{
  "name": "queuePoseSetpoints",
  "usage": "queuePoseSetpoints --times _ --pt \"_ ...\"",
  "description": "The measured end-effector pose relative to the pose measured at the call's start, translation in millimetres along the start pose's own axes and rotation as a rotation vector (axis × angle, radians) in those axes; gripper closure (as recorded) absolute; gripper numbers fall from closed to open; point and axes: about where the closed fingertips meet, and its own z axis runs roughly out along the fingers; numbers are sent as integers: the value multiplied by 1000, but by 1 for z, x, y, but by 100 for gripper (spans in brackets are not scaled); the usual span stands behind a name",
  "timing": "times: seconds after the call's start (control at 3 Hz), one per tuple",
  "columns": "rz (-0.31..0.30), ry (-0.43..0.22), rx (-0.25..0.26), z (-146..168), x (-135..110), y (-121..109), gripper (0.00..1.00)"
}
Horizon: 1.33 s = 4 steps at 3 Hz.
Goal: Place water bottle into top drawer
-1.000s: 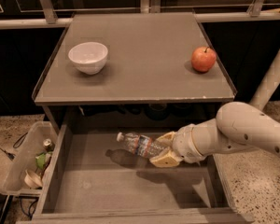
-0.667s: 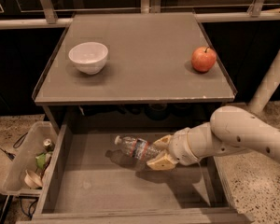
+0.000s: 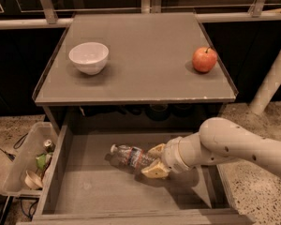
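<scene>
The water bottle, clear with a white cap and a red, white and blue label, lies on its side inside the open top drawer, cap pointing left. My gripper reaches into the drawer from the right on a white arm. Its tan fingers are closed around the bottle's base end. The bottle is low, at or just above the drawer's grey bottom; I cannot tell whether it touches.
On the grey tabletop stand a white bowl at the left and a red apple at the right. A translucent bin of trash sits on the floor left of the drawer. A white post stands at the right.
My gripper has moved the bottle a little lower and to the left inside the drawer. The grip on the bottle has not changed.
</scene>
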Motion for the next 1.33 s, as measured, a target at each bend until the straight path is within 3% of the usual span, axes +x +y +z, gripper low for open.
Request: queuePoseSetpoints --times 0.67,1.0,1.33 --pt "10 15 103 24 15 -4 100" --pt "9 13 111 24 15 -6 82" --pt "9 13 110 24 15 -6 57"
